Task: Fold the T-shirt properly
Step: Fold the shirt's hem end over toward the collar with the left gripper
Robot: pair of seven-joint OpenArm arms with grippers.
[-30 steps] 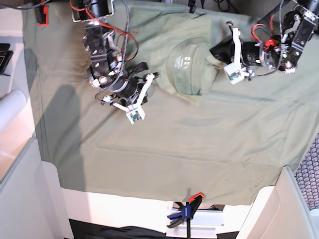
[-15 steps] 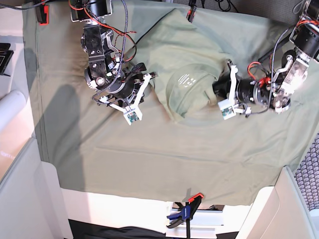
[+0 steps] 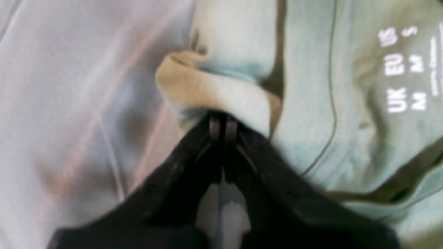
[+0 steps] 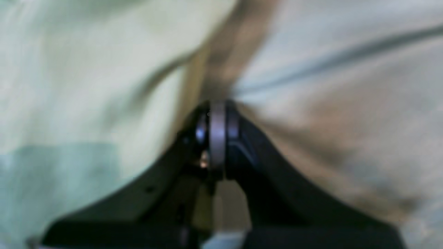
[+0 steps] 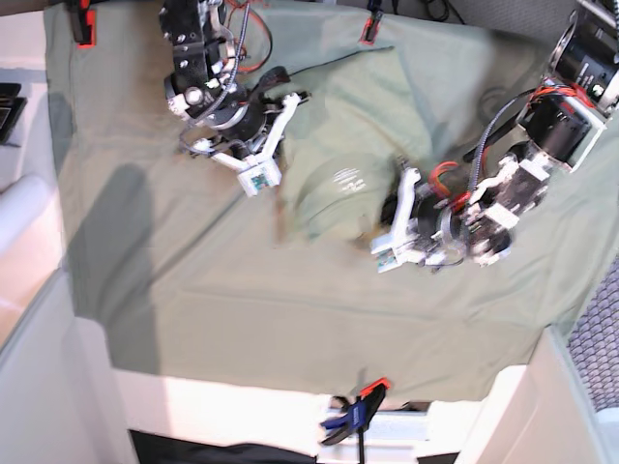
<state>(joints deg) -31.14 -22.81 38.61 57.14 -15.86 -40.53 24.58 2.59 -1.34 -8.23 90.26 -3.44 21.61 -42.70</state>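
Sage-green cotton identifies the T-shirt [image 5: 338, 155], which lies bunched in the upper middle of the bench [image 5: 242, 382], between the two sets of fingers, on a much larger green sheet [image 5: 222, 290] of near-identical colour. Its round collar opening faces upward, with small white label print [image 3: 405, 69] reading UK, EU and US sizes, seen just to the right of the left fingers in the left wrist view. The left gripper [image 3: 220, 122] has its black fingers [image 3: 214, 126] pressed together on a raised fold of the T-shirt's fabric beside the collar; the fold curls over the fingertips. In the base view this left gripper [image 5: 392, 208] sits at the lower right edge of the bunched garment, its arm reaching in from the right. The right gripper [image 4: 216, 114] likewise has its fingers [image 4: 231, 119] closed on a pinch of green fabric that puckers into creases radiating from the tips; the view is blurred. In the base view the right gripper [image 5: 285, 101] meets the T-shirt's upper left edge. An orange-and-blue clamp [image 5: 360, 411] grips the near edge of the bench, well below both sets of fingers.
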